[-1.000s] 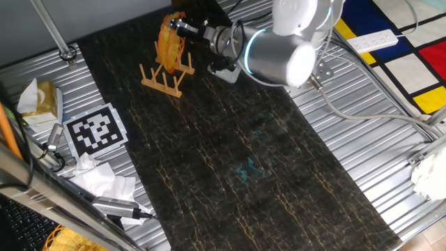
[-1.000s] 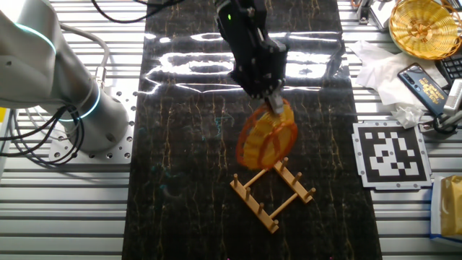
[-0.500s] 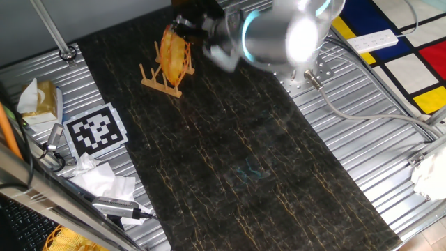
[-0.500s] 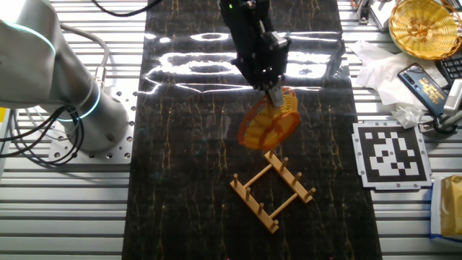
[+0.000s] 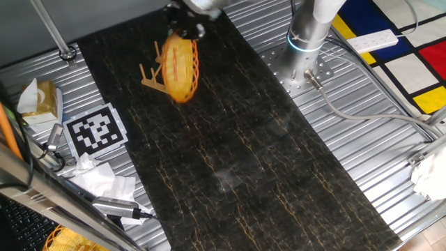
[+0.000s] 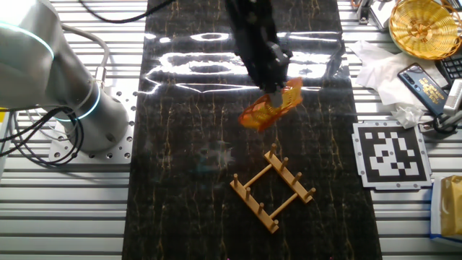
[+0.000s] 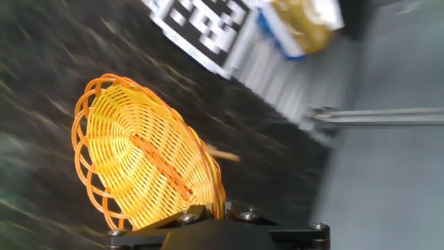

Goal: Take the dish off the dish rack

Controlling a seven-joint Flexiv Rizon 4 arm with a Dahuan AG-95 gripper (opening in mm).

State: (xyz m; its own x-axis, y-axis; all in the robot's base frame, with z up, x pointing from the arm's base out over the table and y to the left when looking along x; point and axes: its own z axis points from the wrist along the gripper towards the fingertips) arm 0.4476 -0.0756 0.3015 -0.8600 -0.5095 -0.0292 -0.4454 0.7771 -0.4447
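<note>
My gripper (image 6: pixel 275 96) is shut on the rim of the dish (image 6: pixel 273 110), an oval yellow-orange wicker dish with a darker centre stripe. I hold it in the air, tilted, above and apart from the dish rack (image 6: pixel 273 191), which stands bare on the dark mat. In one fixed view the dish (image 5: pixel 179 68) hangs below the gripper (image 5: pixel 187 33) and hides part of the rack (image 5: pixel 152 77). In the hand view the dish (image 7: pixel 142 156) fills the left side, with its rim pinched between the jaws of my gripper (image 7: pixel 216 207) at the bottom edge.
A black-and-white marker tile (image 6: pixel 392 153) lies right of the mat, with crumpled tissue (image 6: pixel 382 68) and a round wicker basket (image 6: pixel 426 25) beyond it. The arm's base (image 5: pixel 306 42) stands at the mat's far side. A tissue box (image 5: pixel 42 97) sits at the left edge.
The dish has turned in the air near the rack in my gripper. The arm has turned the gripper, and the rack stays in place.
</note>
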